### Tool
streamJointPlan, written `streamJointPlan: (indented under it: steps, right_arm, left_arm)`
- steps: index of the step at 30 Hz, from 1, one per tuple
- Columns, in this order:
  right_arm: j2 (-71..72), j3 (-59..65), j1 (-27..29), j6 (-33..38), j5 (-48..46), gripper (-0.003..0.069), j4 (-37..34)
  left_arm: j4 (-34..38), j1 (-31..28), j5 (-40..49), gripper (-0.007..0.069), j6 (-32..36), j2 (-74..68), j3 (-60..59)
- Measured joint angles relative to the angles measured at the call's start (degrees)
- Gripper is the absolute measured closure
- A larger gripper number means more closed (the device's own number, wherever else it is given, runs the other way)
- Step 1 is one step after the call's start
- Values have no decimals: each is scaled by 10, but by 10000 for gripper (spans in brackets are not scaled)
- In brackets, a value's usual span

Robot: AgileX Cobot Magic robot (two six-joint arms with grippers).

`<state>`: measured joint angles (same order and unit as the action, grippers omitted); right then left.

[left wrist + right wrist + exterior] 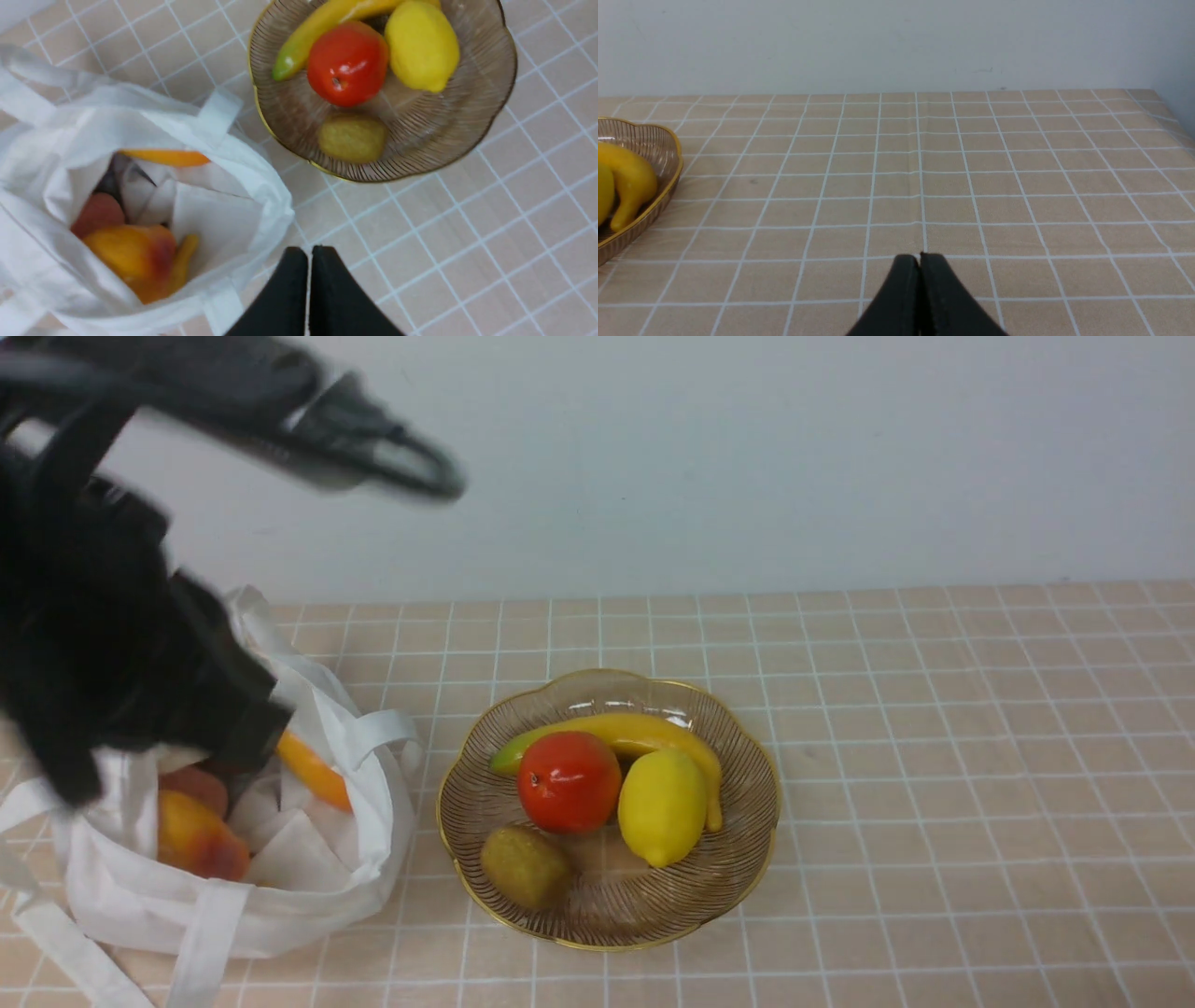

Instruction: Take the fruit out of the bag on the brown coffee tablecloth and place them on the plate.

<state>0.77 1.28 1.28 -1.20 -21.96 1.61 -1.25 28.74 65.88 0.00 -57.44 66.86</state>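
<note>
Inside the bag (319, 921), below left gripper (309, 275) with fingertips together: mango-like fruit (128, 252), apart from it.

The front view looked forward and down across the counter (934, 784) from its near side, taking in its far edge and the wall (747, 457), with the dish (607, 924) and bag (317, 915) at middling range. The left wrist view hung above the counter, facing steeply down on the open bag and the dish, and both lay turned at a slant in it. The right wrist view sat low, facing forward to the counter's far edge and the wall. All three shared the dish, though the right wrist view caught only part of it; the front and left wrist views shared the bag.
</note>
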Motion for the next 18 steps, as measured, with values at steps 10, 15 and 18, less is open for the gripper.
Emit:
streamJointPlan:
  steps: [10, 15, 18]
  right_arm:
    - [0, 0, 0, 0, 0, 676, 0]
    - [0, 0, 0, 0, 0, 676, 0]
    - [0, 0, 0, 0, 0, 676, -1]
  left_arm:
    - [48, 0, -341, 632, -8, 390, -433]
    - [48, 0, -399, 632, -8, 541, -526]
    - [48, 0, -408, 632, -8, 579, -558]
